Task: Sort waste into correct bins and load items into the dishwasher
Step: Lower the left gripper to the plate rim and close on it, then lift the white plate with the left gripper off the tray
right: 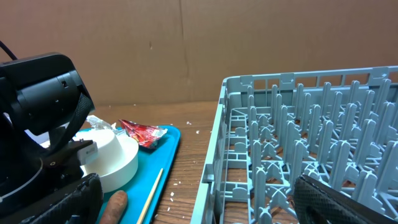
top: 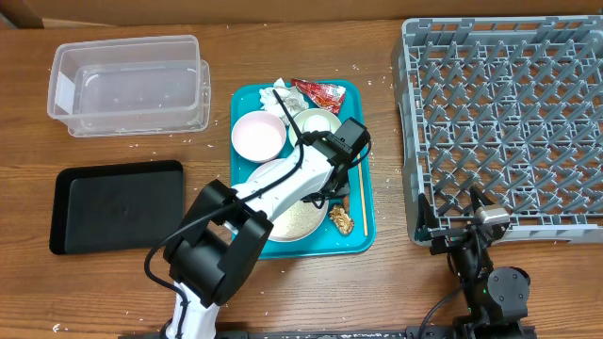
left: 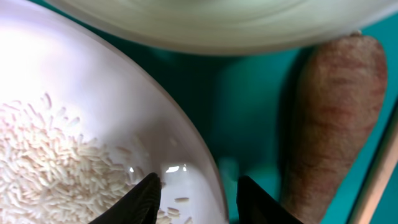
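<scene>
The left gripper (left: 199, 199) hangs low over the right edge of the large white plate (left: 93, 93) on the teal tray (left: 249, 112), one finger inside above the rice grains (left: 43, 162) and the other outside above bare tray; the jaws straddle the rim with a gap on each side, so they are released and grasp nothing. That stance looks chosen to pinch the plate by its thin edge, the only part a narrow gripper can take. The brown carrot piece (left: 329, 124) lies just right of the plate, and a white bowl (left: 217, 25) sits just beyond it. The rice probably has to be tipped into the clear tub (top: 127, 80) or the black tray (top: 118, 202), both to the left, before the plate goes in the grey rack (top: 509, 122) at right. The right gripper (right: 199, 208) waits spread wide and empty at the rack's near left corner, clear of the work
</scene>
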`<state>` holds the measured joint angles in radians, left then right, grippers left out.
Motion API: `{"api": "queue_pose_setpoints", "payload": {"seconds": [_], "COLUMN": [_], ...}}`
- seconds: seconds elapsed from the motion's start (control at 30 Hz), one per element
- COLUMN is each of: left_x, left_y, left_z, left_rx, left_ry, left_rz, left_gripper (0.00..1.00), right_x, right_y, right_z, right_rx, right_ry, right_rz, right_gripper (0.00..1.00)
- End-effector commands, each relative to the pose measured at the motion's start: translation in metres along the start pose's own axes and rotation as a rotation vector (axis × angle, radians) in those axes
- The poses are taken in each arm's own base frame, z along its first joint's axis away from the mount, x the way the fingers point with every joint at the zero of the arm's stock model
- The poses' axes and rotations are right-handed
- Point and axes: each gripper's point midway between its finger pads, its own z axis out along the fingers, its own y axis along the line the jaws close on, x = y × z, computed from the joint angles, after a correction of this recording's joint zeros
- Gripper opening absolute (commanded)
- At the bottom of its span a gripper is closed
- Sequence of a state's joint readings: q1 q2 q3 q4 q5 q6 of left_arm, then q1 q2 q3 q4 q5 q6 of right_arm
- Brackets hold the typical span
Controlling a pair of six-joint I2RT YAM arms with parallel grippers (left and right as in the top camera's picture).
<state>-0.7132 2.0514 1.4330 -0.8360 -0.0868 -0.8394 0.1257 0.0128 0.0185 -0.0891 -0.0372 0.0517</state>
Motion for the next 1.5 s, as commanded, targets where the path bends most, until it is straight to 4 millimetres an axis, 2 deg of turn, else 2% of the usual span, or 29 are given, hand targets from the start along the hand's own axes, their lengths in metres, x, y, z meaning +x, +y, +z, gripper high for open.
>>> {"api": "queue_pose_setpoints", "payload": {"seconds": [0.0, 0.03, 0.13, 0.2, 0.27, 0.6, 0.87, 1.23, 1.47], "left_x": [0.001, 0.002, 0.003, 0.003, 0.003, 0.004, 0.01, 0.023, 0.031], "left_y": [-0.002, -0.003, -0.004, -0.003, -0.003, -0.002, -0.005, 0.003, -0.003], "left_z": [-0.002, -0.003, -0.003, -0.003, -0.003, -0.003, -0.004, -0.017, -0.027], "left_rx": [-0.004, -0.004, -0.007, -0.007, -0.007, -0.01, 0.007, -0.038, -0.044], "left_ry": [-0.021, -0.022, -0.024, -0.024, -0.024, -0.017, 0.017, 0.089, 0.102], "left_rz": [0.0, 0.002, 0.007, 0.007, 0.006, 0.007, 0.008, 0.017, 0.044], "left_gripper": [0.41, 0.38, 0.22, 0.17, 0.09, 0.04, 0.04, 0.04, 0.04], "right_x": [0.001, 0.001, 0.001, 0.001, 0.001, 0.001, 0.001, 0.001, 0.001], "right_y": [-0.001, -0.001, -0.001, -0.001, -0.001, -0.001, -0.001, -0.001, -0.001], "right_z": [0.0, 0.0, 0.0, 0.0, 0.0, 0.0, 0.0, 0.0, 0.0], "right_rx": [0.0, 0.0, 0.0, 0.0, 0.0, 0.0, 0.0, 0.0, 0.0], "right_ry": [-0.007, -0.007, -0.007, -0.007, -0.007, -0.007, -0.007, -0.007, -0.007], "right_rz": [-0.004, -0.004, -0.004, -0.004, -0.004, -0.004, -0.004, -0.004, -0.004], "right_gripper": [1.0, 1.0, 1.0, 1.0, 1.0, 1.0, 1.0, 1.0, 1.0]}}
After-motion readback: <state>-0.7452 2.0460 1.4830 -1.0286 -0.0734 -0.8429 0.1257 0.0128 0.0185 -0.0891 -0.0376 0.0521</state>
